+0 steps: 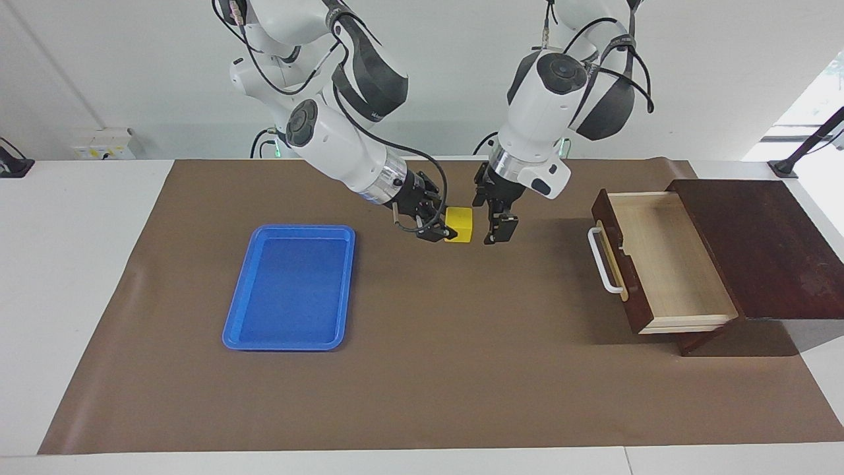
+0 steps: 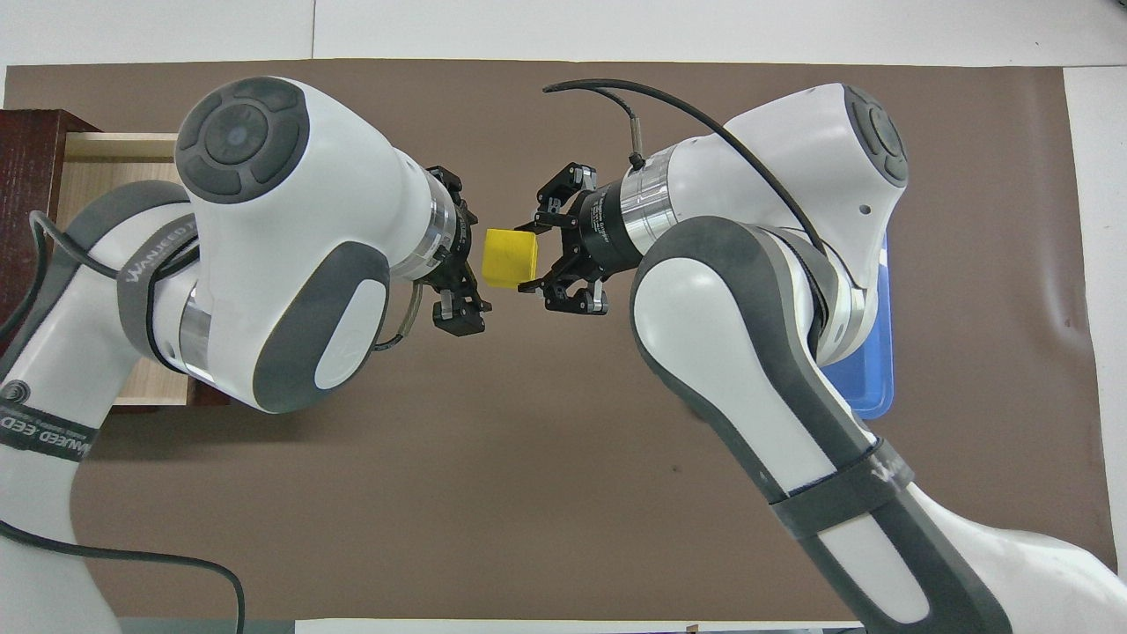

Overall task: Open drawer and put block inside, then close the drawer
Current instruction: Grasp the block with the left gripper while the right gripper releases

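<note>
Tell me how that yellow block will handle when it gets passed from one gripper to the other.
The block is a flat-faced cube, so it probably won't roll. It keeps its shape in the shut right gripper, so it's likely stiff. Held out sideways without sagging, it seems light. The open left gripper should find flat faces to clamp.
</note>
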Robot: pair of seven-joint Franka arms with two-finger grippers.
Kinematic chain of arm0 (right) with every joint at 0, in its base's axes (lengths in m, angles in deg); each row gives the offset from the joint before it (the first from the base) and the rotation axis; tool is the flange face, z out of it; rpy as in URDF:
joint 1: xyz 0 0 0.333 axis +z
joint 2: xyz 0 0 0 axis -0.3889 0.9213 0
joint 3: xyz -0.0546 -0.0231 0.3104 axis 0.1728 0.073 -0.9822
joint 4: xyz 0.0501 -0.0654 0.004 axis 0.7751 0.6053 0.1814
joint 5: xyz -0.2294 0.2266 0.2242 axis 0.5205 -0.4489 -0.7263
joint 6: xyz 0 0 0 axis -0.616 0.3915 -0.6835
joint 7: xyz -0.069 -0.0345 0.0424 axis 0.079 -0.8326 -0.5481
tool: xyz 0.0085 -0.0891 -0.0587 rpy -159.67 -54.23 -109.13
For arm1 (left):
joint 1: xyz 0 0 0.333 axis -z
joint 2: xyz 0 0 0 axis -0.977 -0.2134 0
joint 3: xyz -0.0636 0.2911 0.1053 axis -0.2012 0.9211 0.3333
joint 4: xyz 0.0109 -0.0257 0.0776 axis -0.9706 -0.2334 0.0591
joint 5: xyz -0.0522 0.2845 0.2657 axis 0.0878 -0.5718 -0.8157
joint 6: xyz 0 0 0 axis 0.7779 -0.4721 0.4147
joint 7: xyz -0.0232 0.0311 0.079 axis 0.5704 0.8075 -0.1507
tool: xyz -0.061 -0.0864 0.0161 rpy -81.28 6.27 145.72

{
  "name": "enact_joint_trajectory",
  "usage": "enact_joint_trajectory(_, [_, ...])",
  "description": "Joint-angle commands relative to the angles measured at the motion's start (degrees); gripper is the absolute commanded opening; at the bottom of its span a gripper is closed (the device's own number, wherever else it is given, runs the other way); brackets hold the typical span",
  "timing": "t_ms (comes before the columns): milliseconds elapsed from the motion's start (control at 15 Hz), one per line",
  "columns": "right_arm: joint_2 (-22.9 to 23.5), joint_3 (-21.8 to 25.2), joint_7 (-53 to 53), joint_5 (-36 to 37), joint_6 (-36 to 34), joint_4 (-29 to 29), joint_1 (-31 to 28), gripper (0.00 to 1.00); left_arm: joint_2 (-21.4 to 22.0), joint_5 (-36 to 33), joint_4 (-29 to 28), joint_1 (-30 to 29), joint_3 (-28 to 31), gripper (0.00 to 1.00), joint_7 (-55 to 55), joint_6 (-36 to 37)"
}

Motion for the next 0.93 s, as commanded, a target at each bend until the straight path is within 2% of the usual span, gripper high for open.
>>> enact_joint_trajectory(0, [-0.8, 0.1, 1.0, -0.6, 1.0, 1.1, 0.2, 0.0, 1.0, 0.9, -2.0, 1.8, 0.9, 1.0, 0.6, -2.2])
enact_joint_trajectory(267, [-0.9, 0.1, 1.0, -0.6, 1.0, 1.1, 0.2, 0.0, 1.5, 0.8, -2.8, 2.9, 0.9, 1.0, 0.1, -2.2])
enact_joint_trajectory(333, [-0.9, 0.1, 1.0, -0.6, 1.0, 1.1, 0.2, 0.0, 1.6, 0.8, -3.0, 2.9, 0.9, 0.88, 0.2, -2.3])
enact_joint_trajectory(467, [-0.8, 0.1, 1.0, -0.7, 0.8, 0.9, 0.1, 0.0, 1.8, 0.8, -3.1, 3.9, 1.0, 0.22, -0.1, -2.2])
enact_joint_trajectory(533, [-0.8, 0.1, 1.0, -0.7, 0.6, 0.8, 0.1, 0.0, 1.8, 0.8, -3.1, 3.9, 0.9, 0.0, -0.3, -2.1])
enact_joint_trajectory(867, [-0.8, 0.2, 1.1, -0.8, 0.2, 0.6, -0.4, 0.0, 1.6, 0.8, -2.6, 2.9, 1.2, 0.0, -0.4, -1.6])
